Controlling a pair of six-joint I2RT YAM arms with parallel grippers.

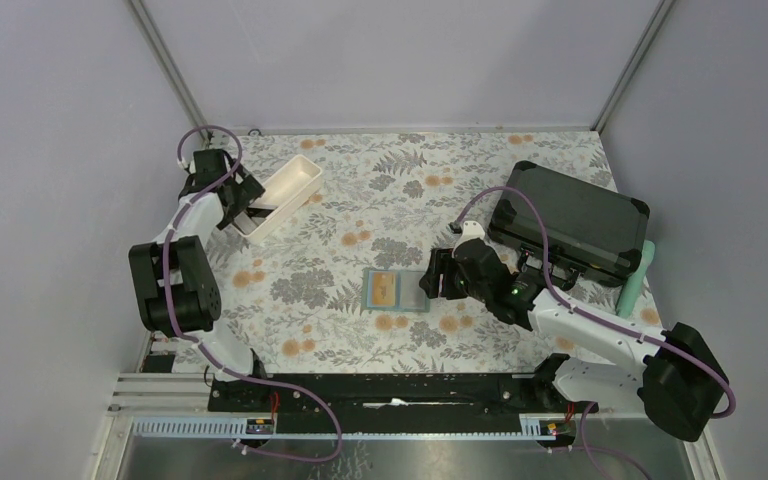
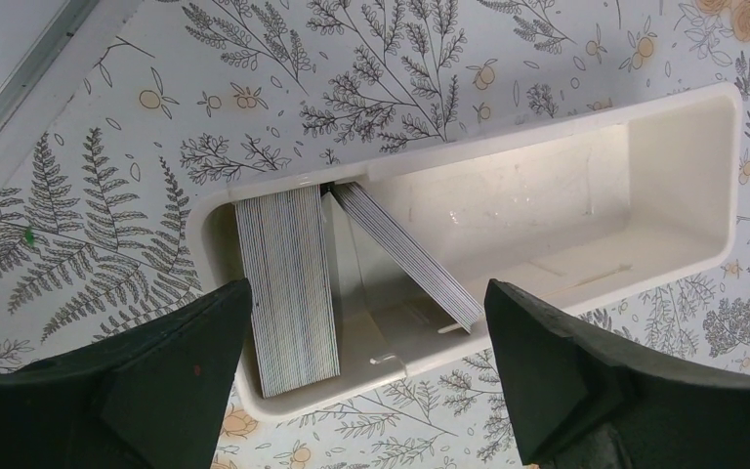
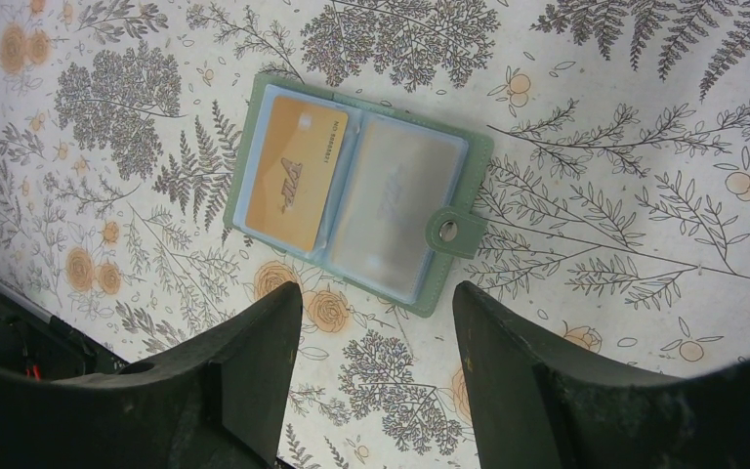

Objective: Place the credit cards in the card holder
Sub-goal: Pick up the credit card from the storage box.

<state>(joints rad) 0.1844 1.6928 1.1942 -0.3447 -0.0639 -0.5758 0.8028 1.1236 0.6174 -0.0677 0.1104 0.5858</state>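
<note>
The sage-green card holder (image 3: 454,234) (image 1: 397,291) lies open on the floral cloth. A gold-orange credit card (image 3: 295,172) sits in its left pocket and a greyish card (image 3: 395,207) in its right pocket. My right gripper (image 3: 376,313) (image 1: 432,273) hovers open just beside the holder, holding nothing. More credit cards stand on edge in a white tray (image 2: 684,176) (image 1: 282,198): an upright stack (image 2: 285,288) and a smaller leaning stack (image 2: 405,252). My left gripper (image 2: 369,298) (image 1: 243,205) hangs wide open above the tray's card end, its jaws empty.
A large black hard case (image 1: 570,220) lies at the back right, with a pale green object (image 1: 636,278) beside it. The metal frame posts (image 1: 170,70) rise at the back corners. The cloth's near edge meets the black base rail (image 1: 390,390).
</note>
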